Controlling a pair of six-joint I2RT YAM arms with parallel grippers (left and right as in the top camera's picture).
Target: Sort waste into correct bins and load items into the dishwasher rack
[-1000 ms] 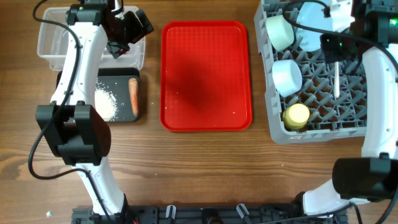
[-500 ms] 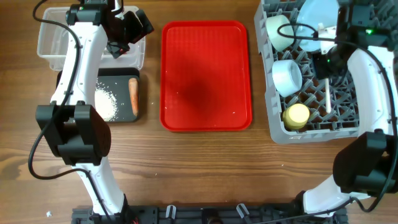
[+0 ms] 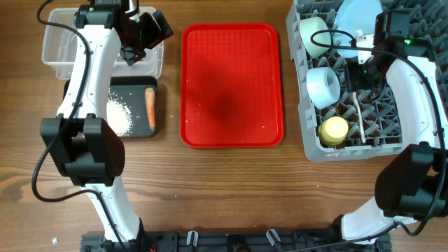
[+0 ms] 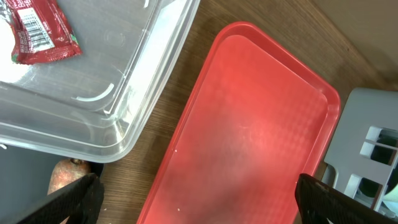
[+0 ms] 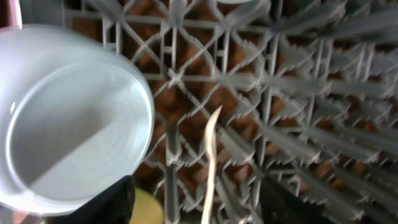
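My right gripper [image 3: 360, 73] hangs open over the grey dishwasher rack [image 3: 392, 119]. The white spoon [image 5: 211, 158] lies loose on the pegs between its spread fingers [image 5: 109, 205], touching neither. Beside the spoon are a pale-blue bowl [image 5: 68, 124] and the yellow cup [image 3: 334, 129]. A second bowl [image 3: 315, 35] and the plate [image 3: 357, 17] stand at the rack's far end. My left gripper [image 4: 202, 208] is open and empty near the corner of the clear tub [image 4: 134, 124], which holds the red wrapper [image 4: 40, 31]. The black tray [image 3: 133, 87] holds rice [image 3: 119, 115] and the carrot [image 3: 150, 108].
The flat red serving tray [image 3: 231, 84] lies between the bins and the rack, with a few tiny crumbs on it. The left arm's links reach over the black tray and the tub. Bare wooden table [image 3: 231, 189] runs along the front.
My right gripper has opened and let go of the spoon. The spoon has dropped leftward onto the rack pegs next to the yellow cup. The left arm has not moved.
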